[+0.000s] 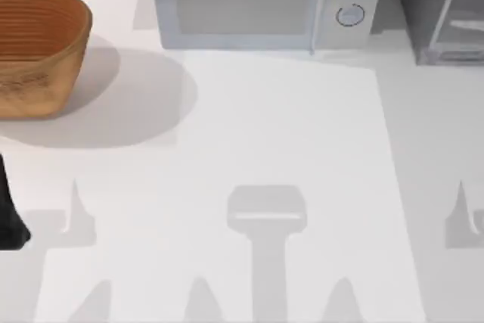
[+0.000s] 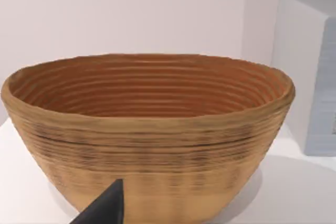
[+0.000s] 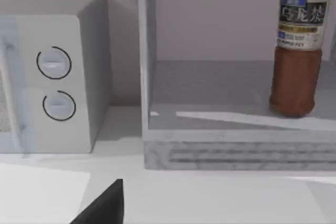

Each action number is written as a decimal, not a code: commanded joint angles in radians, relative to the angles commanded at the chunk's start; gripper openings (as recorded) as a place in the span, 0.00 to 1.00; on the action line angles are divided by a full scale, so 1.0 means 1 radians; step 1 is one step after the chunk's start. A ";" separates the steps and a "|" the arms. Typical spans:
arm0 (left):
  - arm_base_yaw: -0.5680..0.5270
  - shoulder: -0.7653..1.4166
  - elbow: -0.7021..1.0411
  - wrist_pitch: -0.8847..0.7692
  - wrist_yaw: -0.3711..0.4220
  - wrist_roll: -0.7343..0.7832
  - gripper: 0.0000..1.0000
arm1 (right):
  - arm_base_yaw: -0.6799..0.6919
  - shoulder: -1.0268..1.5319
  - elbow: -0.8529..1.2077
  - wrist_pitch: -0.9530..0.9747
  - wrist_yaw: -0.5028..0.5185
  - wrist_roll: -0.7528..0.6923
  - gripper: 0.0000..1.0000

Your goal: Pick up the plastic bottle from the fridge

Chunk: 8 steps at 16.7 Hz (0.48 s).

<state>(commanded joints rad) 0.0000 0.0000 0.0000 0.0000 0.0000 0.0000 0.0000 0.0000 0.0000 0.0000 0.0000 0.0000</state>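
From above, the fridge is sitting at the tabletop's far right corner, beside the microwave.

Right wrist: the bottle is standing upright inside the fridge. It is probably light, slick and rigid; grasping mid-body looks best. Whether either pincer is open, I cannot tell.

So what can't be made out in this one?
- Bottle: cap cut off by the right wrist view's edge; small label print unreadable.
- Fridge: cut off by the top view's edges, its inside mostly hidden from above.
- Basket: cut off by the top view's edge.
- Left gripper and right gripper: just a dark tip each at the wrist views' edges.
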 joint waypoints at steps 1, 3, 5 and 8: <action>0.000 0.000 0.000 0.000 0.000 0.000 1.00 | 0.000 0.000 0.000 0.000 0.000 0.000 1.00; 0.000 0.000 0.000 0.000 0.000 0.000 1.00 | -0.005 0.011 0.003 0.011 -0.005 0.000 1.00; 0.000 0.000 0.000 0.000 0.000 0.000 1.00 | -0.027 0.065 0.015 0.065 -0.027 0.001 1.00; 0.000 0.000 0.000 0.000 0.000 0.000 1.00 | -0.087 0.224 0.042 0.223 -0.085 0.003 1.00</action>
<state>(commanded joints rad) 0.0000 0.0000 0.0000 0.0000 0.0000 0.0000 -0.0872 0.2239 0.0422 0.2227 -0.0846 0.0029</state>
